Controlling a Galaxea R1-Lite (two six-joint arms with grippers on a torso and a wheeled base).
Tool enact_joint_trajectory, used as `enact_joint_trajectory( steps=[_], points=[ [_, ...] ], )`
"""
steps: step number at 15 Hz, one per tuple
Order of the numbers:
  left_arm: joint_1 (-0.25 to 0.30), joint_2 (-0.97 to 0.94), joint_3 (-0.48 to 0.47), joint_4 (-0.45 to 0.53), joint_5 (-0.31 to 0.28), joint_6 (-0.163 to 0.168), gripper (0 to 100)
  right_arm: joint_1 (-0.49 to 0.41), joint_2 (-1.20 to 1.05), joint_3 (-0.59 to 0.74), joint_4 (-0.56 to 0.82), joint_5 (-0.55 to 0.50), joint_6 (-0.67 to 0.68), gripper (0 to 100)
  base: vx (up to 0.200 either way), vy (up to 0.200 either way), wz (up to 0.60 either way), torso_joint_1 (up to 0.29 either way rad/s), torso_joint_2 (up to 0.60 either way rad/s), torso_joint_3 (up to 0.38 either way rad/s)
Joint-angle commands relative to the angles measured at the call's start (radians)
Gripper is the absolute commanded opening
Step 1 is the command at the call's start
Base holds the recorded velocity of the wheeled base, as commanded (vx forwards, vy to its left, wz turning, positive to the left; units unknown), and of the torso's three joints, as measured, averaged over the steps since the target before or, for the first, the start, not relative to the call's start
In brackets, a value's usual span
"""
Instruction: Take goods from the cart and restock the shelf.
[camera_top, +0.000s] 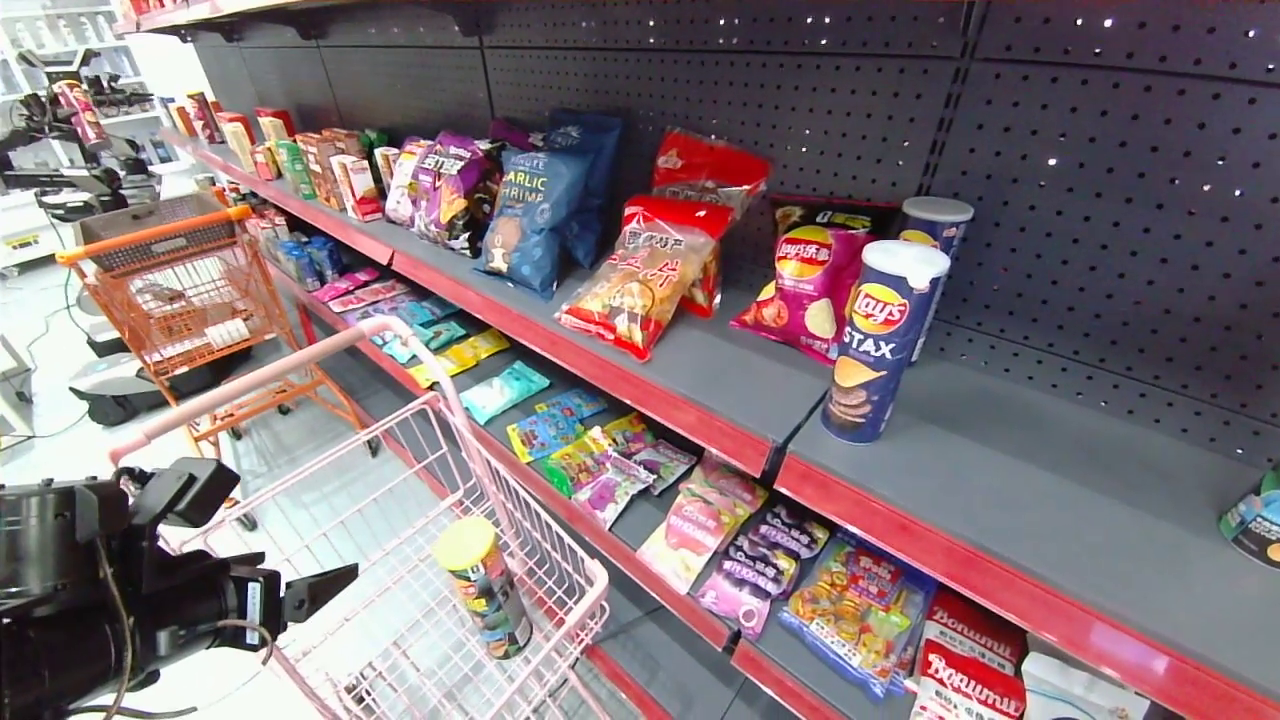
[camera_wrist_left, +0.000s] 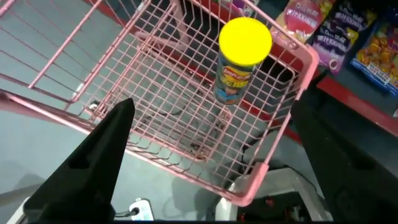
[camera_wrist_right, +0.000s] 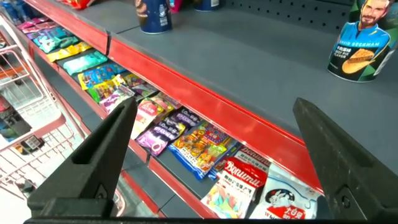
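A can with a yellow lid stands upright in the front corner of the pink wire cart. My left gripper hovers open over the cart's near side. Seen from the left wrist, the can stands between and beyond my open left gripper, apart from it, inside the cart. My right gripper is open and holds nothing, out in front of the grey shelf with its red edge. The shelf has bare room right of a tall blue chip can.
Snack bags fill the shelf's left part. A dark can stands at the shelf's far right, in the right wrist view. Candy packets lie on the lower shelf. An orange cart stands farther down the aisle.
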Motion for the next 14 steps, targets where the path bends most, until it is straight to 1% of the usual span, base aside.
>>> enact_joint_trajectory(
  steps=[1,2,3,4,7,8,9,10,11,12,13,14],
  points=[
    [0.006,0.098,0.004,-0.093,0.000,0.001,100,0.001,0.001,0.000,0.000,0.000,0.000,100,0.000,0.000,0.00,0.000,0.00,0.000],
    [0.006,0.130,0.007,-0.141,0.000,0.002,100,0.001,0.001,0.000,0.000,0.000,0.000,100,0.000,0.000,0.00,-0.115,0.27,0.149],
    [0.004,0.177,0.028,-0.213,-0.001,0.005,100,0.001,0.001,0.000,0.000,0.000,0.000,100,0.000,0.000,0.00,-0.144,0.32,0.183],
    [0.004,0.194,0.036,-0.236,-0.001,0.005,100,0.001,0.001,0.000,0.000,0.000,0.000,100,0.000,0.000,0.00,-0.144,0.35,0.203],
    [0.004,0.323,0.073,-0.440,-0.004,0.007,100,0.001,0.001,0.000,0.000,0.000,-0.001,100,0.000,0.000,0.00,-0.144,0.36,0.203],
    [0.004,0.351,0.082,-0.484,-0.015,0.007,100,0.001,0.001,0.000,0.000,0.000,-0.001,100,0.000,0.000,0.00,-0.154,0.37,0.212],
    [0.003,0.366,0.090,-0.514,-0.027,0.014,100,0.001,0.001,0.000,0.000,0.000,-0.001,100,0.000,0.000,0.00,-0.159,0.38,0.222],
    [0.001,0.375,0.097,-0.534,-0.038,0.030,100,0.001,0.001,0.000,0.000,0.000,-0.001,100,0.000,0.000,0.00,-0.144,0.38,0.222],
    [0.001,0.377,0.104,-0.537,-0.052,0.036,100,0.001,0.001,0.000,0.000,0.000,-0.001,100,0.000,0.000,0.00,-0.149,0.37,0.217],
    [-0.003,0.377,0.111,-0.538,-0.078,0.037,100,0.001,0.001,0.000,0.000,0.000,-0.001,100,0.000,0.000,0.00,-0.080,0.22,0.124],
    [-0.005,0.377,0.111,-0.538,-0.087,0.044,100,0.001,0.001,0.000,0.000,0.002,-0.001,100,0.000,0.000,0.00,-0.041,0.10,0.061],
    [-0.008,0.378,0.107,-0.538,-0.098,0.065,100,0.001,0.001,0.000,0.000,0.000,-0.001,100,0.000,0.000,0.00,0.000,0.00,0.000]
  ],
)
